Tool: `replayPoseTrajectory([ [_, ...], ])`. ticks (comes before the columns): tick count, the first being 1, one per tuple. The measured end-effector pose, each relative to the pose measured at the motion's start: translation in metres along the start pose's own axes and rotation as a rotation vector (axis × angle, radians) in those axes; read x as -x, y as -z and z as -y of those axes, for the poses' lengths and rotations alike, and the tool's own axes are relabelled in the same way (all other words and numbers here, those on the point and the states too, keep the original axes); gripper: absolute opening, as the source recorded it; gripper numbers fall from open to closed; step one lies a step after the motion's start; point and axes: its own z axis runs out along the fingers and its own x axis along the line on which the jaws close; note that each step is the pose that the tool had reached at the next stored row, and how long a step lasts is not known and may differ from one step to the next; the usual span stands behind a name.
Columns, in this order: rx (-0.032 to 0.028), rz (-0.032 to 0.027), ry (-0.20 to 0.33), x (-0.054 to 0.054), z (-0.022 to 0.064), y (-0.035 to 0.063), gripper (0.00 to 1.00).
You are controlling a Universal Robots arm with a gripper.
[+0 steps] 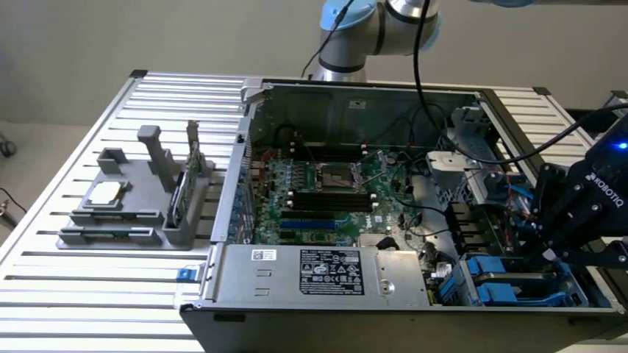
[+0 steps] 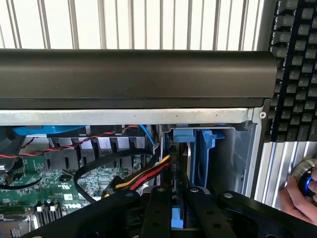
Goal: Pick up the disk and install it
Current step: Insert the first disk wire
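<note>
The disk [image 2: 182, 163] stands on edge in the drive bay at the corner of the open computer case, with blue plastic rails on either side of it. My gripper [image 2: 178, 201] is right over it, its black fingers [image 2: 157, 210] drawn close together on the disk's edge, and a blue piece shows between them. In the exterior view the black gripper [image 1: 555, 256] reaches down into the drive bay [image 1: 501, 283] at the case's near corner on the exterior view's right. The lower part of the disk is hidden inside the bay.
Red, yellow and black cables [image 2: 143, 176] run beside the bay. The motherboard [image 1: 324, 198] and power-supply box [image 1: 324, 272] fill the case. A grey holder [image 1: 132, 198] with parts stands on the exterior view's left. A keyboard [image 2: 297, 64] and a person's hand [image 2: 294, 201] lie beyond the case.
</note>
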Motion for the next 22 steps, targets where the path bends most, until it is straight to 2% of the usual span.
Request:
replayPoseTrajectory([
  [6, -0.0010, -0.0003, 0.000, 0.000, 0.0000, 0.0008, 0.18],
  [7, -0.0016, -0.0005, 0.000, 0.000, 0.0004, 0.0024, 0.25],
  [10, -0.0032, -0.0003, 0.000, 0.001, 0.0021, 0.0108, 0.25],
  [19, -0.0058, -0.0001, 0.000, 0.003, 0.0087, 0.0443, 0.25],
  [22, -0.0059, -0.0009, 0.001, 0.004, 0.0115, 0.0498, 0.25],
])
